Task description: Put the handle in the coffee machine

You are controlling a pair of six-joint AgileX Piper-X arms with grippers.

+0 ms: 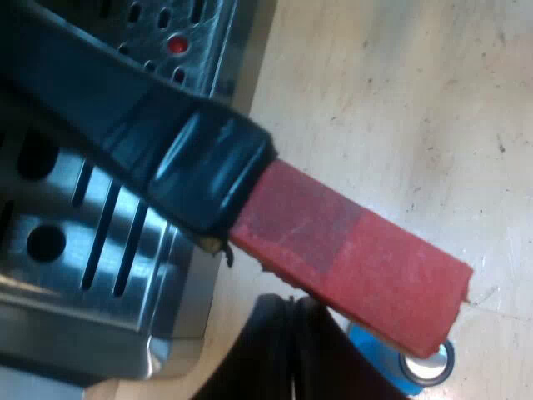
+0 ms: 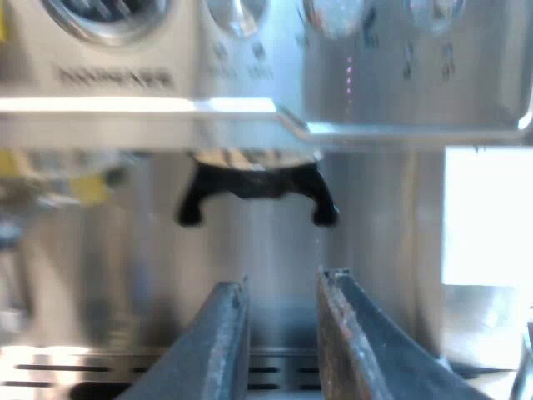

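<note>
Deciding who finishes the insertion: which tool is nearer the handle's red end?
Left. The left tool is close beside the red end; the right tool faces the machine front, below its dials.

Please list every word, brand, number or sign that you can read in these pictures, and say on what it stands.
Nothing is readable.
Machine, under the dial: one line of letters, too blurred to read.
Near the buttons: small marks, too blurred to read.
Handle, red end: no text.
</note>
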